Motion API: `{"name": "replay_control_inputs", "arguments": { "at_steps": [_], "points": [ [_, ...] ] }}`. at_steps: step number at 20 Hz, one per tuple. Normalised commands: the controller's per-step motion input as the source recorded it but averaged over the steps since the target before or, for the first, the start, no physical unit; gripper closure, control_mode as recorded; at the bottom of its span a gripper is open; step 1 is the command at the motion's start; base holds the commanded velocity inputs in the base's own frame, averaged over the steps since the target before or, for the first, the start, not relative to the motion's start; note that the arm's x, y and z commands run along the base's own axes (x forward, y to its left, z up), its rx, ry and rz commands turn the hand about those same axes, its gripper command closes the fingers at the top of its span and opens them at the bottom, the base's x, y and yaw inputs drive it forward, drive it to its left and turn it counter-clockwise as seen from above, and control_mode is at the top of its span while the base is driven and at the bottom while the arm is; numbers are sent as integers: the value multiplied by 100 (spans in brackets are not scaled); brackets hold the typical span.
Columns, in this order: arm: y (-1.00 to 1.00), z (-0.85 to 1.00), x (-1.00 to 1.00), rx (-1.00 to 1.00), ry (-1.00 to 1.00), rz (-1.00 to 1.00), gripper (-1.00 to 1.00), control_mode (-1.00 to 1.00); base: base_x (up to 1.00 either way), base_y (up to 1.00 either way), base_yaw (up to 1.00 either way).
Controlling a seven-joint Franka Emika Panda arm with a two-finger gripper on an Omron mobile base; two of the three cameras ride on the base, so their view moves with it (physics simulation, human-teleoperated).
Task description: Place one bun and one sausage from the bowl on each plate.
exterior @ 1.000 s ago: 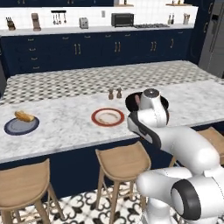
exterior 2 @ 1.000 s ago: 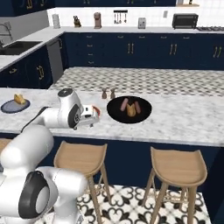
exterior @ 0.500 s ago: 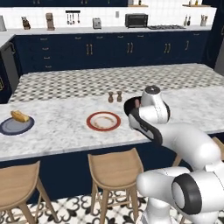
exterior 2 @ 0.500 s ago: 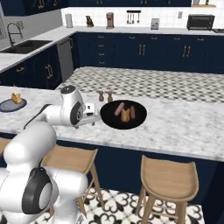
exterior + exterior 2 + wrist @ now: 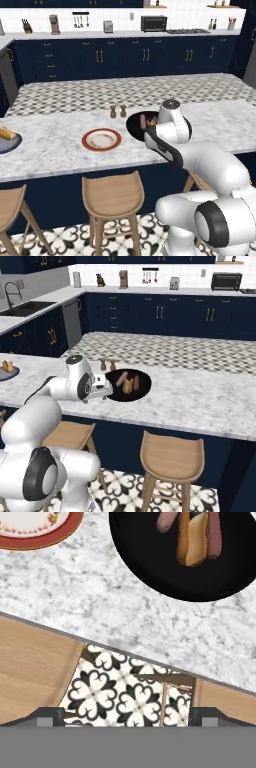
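Note:
The black bowl (image 5: 150, 557) lies at the top right of the hand view, holding a bun (image 5: 191, 542) between two sausages (image 5: 167, 521) (image 5: 214, 537). The red-rimmed plate (image 5: 40, 534) sits bare at the top left. My gripper (image 5: 127, 718) is open and holds nothing, hanging above the counter's front edge, short of the bowl and plate. In the left base view the bowl (image 5: 136, 122) is half hidden behind my arm, the red-rimmed plate (image 5: 101, 139) lies left of it, and the dark blue plate (image 5: 6, 143) at the far left carries a bun (image 5: 6, 133).
Two small shakers (image 5: 118, 111) stand just behind the bowl and red-rimmed plate. Wooden stools (image 5: 112, 190) line the counter's near side, under my hand. Bowl (image 5: 127, 385) and blue plate (image 5: 7, 373) lie on the marble counter (image 5: 200, 401).
Both base views have slid left over the scene, so the base has driven right along the counter. The things on the counter lie as before, and the gripper has stayed open.

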Motion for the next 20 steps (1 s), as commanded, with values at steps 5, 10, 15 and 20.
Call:
{"name": "replay_control_inputs", "arguments": {
  "at_steps": [5,10,15,20],
  "points": [
    [0,0,0,0,0,0,-100,100,61,-59,1],
    [0,0,0,0,0,0,-100,100,100,3,0],
    [19,54,100,13,15,-14,-100,-100,0,0,0],
    [40,36,100,14,15,-19,-100,-100,0,0,0]
  ]
}}
